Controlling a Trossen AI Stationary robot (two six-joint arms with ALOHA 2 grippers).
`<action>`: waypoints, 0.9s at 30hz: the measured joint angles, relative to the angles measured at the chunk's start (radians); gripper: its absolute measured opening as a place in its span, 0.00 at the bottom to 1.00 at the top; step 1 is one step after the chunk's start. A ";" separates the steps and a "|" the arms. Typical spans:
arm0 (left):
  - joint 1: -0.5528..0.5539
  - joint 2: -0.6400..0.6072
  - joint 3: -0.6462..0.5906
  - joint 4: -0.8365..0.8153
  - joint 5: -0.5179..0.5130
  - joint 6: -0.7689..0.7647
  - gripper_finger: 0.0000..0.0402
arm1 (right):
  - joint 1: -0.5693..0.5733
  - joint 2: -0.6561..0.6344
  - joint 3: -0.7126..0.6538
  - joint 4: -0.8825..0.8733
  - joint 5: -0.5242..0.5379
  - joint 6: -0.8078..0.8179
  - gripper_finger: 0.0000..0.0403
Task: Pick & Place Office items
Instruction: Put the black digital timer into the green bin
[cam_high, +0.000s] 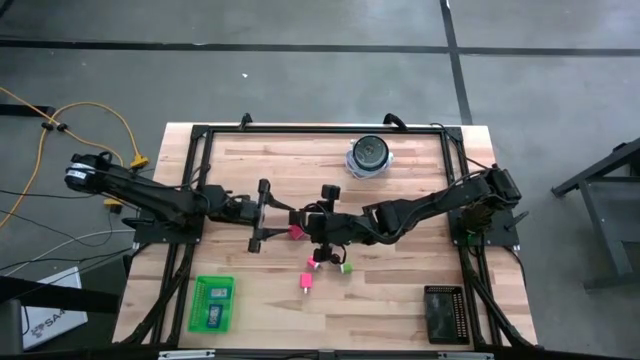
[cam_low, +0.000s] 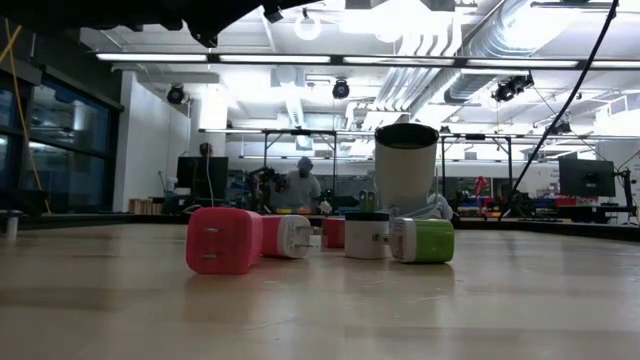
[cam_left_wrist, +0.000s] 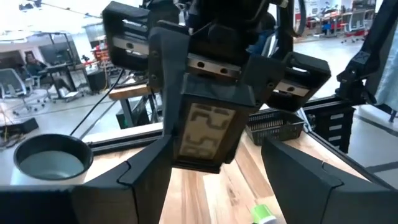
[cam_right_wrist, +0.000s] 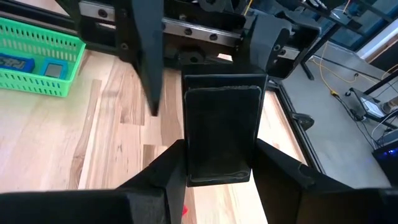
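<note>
A black flat rectangle (cam_right_wrist: 221, 130), one of the office items, hangs over the table's middle with my right gripper (cam_right_wrist: 221, 180) shut on it. In the left wrist view its pale-patterned face (cam_left_wrist: 205, 134) shows. My left gripper (cam_left_wrist: 214, 186) faces it from the table's left, open, one finger on each side of the rectangle's free end, apart from it. Below lie a pink block (cam_low: 224, 240), a red-and-white piece (cam_low: 290, 236), a white piece (cam_low: 365, 236) and a green one (cam_low: 425, 240). My right gripper pinches the black rectangle between its two fingers by the two long edges (cam_right_wrist: 186, 168) at its near end. The fingers come from the table's right, slanting a little downward, and lie along it. The rectangle is lifted clear and sticks out toward my left gripper.
A green tray (cam_high: 195, 305) holding two small items lies at the near left, a black tray (cam_high: 445, 313) at the near right. A round blue-white object with a dark top (cam_high: 369, 157) stands at the far middle. A black frame (cam_high: 300, 129) rims the table.
</note>
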 joint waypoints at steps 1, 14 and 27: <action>-0.003 0.004 0.000 0.005 0.000 0.001 0.60 | 0.000 0.000 0.000 0.001 0.000 0.000 0.36; -0.005 0.011 0.000 0.064 -0.002 -0.001 0.60 | 0.000 0.000 0.000 0.027 -0.022 0.000 0.36; -0.005 0.012 0.000 0.119 -0.002 0.007 0.60 | -0.002 0.000 0.000 0.047 -0.031 -0.004 0.36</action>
